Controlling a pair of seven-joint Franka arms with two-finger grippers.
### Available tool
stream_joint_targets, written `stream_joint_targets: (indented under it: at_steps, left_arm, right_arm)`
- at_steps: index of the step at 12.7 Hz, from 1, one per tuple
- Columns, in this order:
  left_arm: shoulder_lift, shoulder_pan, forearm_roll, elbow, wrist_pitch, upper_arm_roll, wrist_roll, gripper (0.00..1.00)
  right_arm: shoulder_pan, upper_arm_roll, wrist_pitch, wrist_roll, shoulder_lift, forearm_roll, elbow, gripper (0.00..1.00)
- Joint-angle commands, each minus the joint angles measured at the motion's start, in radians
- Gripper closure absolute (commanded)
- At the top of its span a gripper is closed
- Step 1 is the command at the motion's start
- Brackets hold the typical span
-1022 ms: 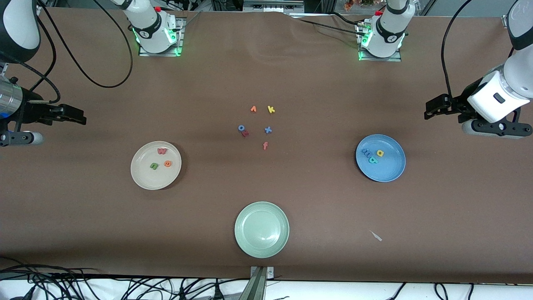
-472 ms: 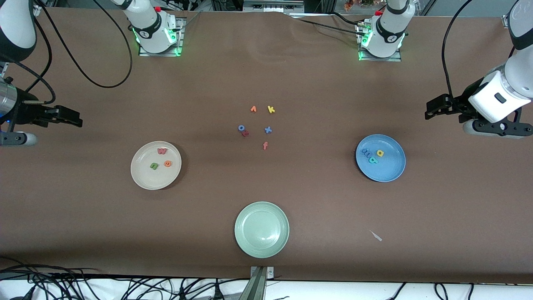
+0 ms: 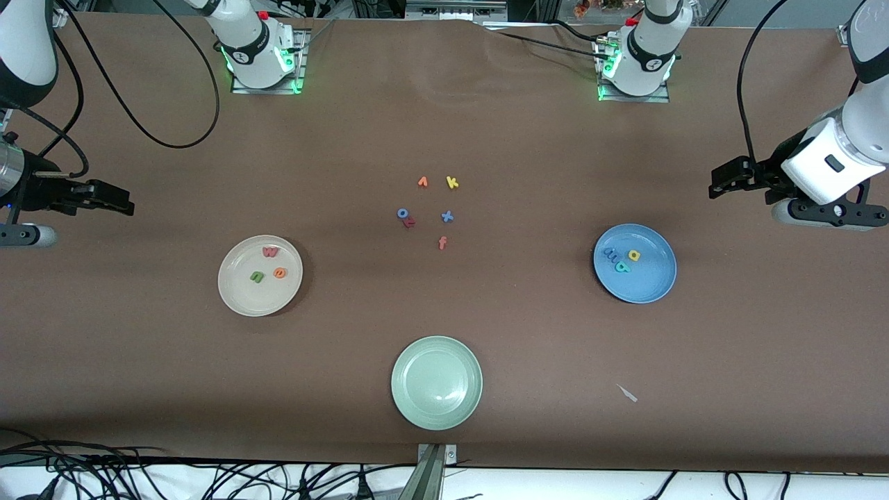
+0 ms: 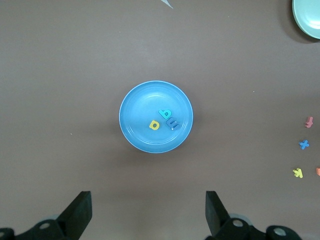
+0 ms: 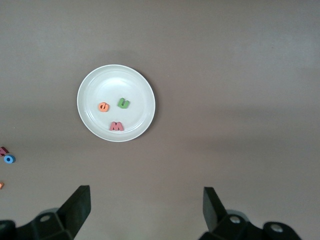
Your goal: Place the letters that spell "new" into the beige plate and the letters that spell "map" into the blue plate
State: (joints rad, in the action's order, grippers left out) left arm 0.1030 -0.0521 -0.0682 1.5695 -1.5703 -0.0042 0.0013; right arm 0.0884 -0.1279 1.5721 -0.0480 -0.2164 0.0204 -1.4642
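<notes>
The beige plate [image 3: 236,292] holds the red w [image 3: 270,252], green n [image 3: 257,276] and orange e [image 3: 279,272]; the right wrist view shows the same plate [image 5: 131,82] with its three letters. On the blue plate [image 3: 651,281] lie the light blue m [image 3: 612,255], teal a [image 3: 622,267] and yellow p [image 3: 633,255], seen again on the plate [image 4: 139,106] in the left wrist view. My right gripper [image 3: 114,200] [image 5: 146,207] hangs open and empty over bare table at the right arm's end. The left gripper [image 3: 726,180] [image 4: 148,210] is open and empty over bare table at the left arm's end.
A pale green plate [image 3: 436,382] sits empty near the front edge. Loose letters lie mid-table: orange v [image 3: 422,182], yellow k [image 3: 452,182], blue o [image 3: 402,213], blue x [image 3: 447,217], red f [image 3: 442,242]. A small pale scrap [image 3: 628,394] lies beside the green plate.
My right gripper has drifted a little farther toward the right arm's end of the table, away from the beige plate. The left arm and all the letters have stayed put.
</notes>
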Motion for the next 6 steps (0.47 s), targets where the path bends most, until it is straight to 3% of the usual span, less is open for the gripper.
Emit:
stream_joint_targets:
  at_steps: [1,6]
  left_arm:
    - [0.012,0.008,-0.009,-0.031,0.024,0.0,-0.006,0.0]
    - [0.014,0.008,-0.009,-0.042,0.024,0.0,-0.007,0.0]
  right_arm:
    - [-0.009,0.001,-0.007,-0.007,-0.012,0.01,0.033,0.01]
    - [-0.007,0.002,-0.001,-0.004,-0.011,0.013,0.033,0.01]
